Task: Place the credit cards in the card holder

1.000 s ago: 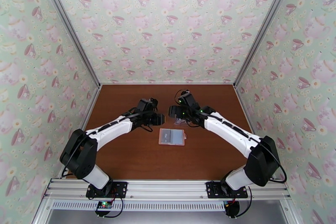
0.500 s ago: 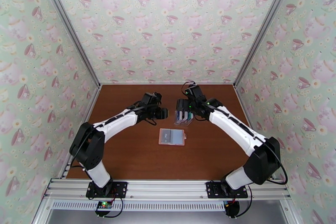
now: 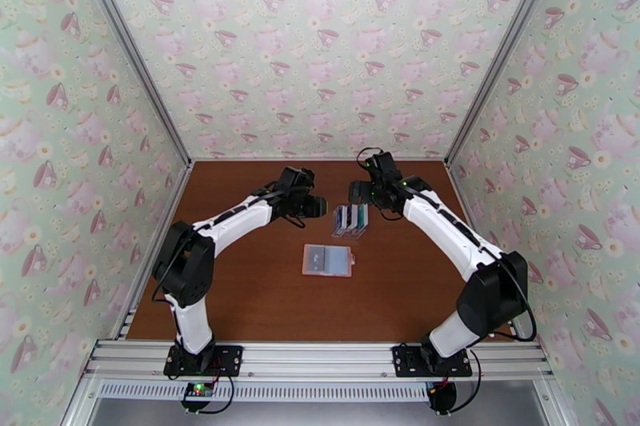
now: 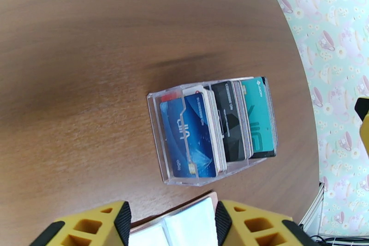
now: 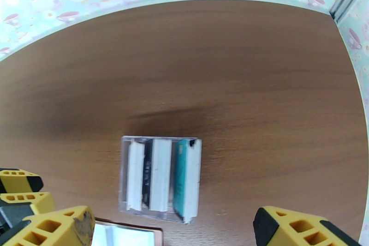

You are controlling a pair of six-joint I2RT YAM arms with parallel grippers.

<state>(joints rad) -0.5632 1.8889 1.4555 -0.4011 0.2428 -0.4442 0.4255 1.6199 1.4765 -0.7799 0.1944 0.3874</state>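
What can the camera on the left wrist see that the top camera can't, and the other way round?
Left wrist view: the cards up close, a blue card, a black card and a teal card standing in the clear rack, plus its own yellow fingers.

Top view: the left arm and right arm bending inward, and the whole pink wallet lying open.

Both: the clear rack, the brown table, and the wallet, just its edge from the wrist.

You see the card holder [image 3: 327, 260] lying mid-bench [image 3: 240, 292], nearer the arms' bases — just behind it, slightly right, stands the rack [image 4: 156, 150], credit cards [image 4: 229, 122] upright inside.
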